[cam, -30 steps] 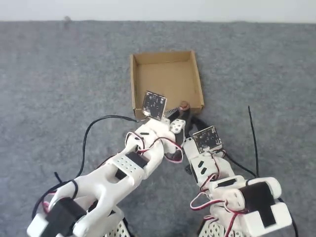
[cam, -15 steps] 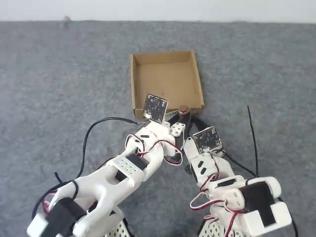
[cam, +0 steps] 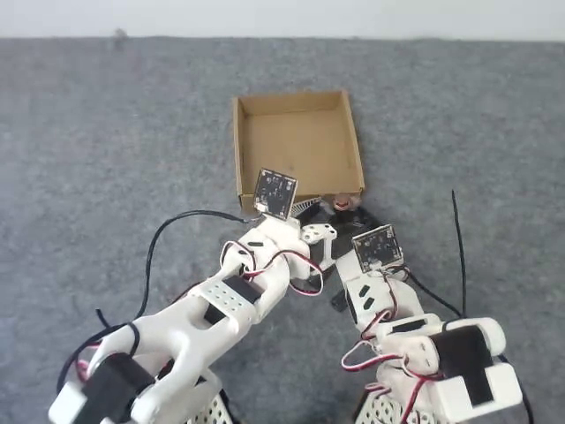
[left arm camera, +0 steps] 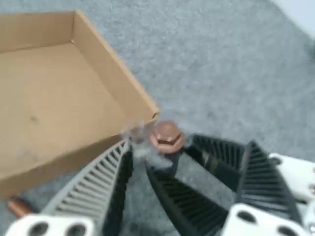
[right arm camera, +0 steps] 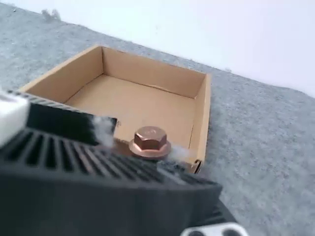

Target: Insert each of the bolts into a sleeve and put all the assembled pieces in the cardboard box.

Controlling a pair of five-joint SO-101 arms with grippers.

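Note:
The cardboard box (cam: pixel 237 150) stands open at the middle of the table. Just outside its front right corner is a bolt (cam: pixel 340 202) with a copper hex head, and my right gripper (cam: pixel 346 214) is shut on the dark part below the head. The same bolt (left arm camera: pixel 166 136) sits beside the box wall (left arm camera: pixel 113 69), and in the right wrist view the bolt (right arm camera: pixel 150 141) rises above my own black finger. My left gripper (left arm camera: pixel 139 158) is next to it, wide open with nothing between its fingers. Whether a sleeve is on the bolt is hidden.
A small copper piece (left arm camera: pixel 18 206) lies on the grey carpet by the box's front wall. Both arms crowd the space in front of the box (right arm camera: pixel 147 69). Black cables (cam: pixel 459 247) trail on either side. Open carpet lies to the left, right and behind.
The bolt in the right gripper has shifted right along the box's front wall and a little nearer. The left gripper's moving jaw has swung away from it.

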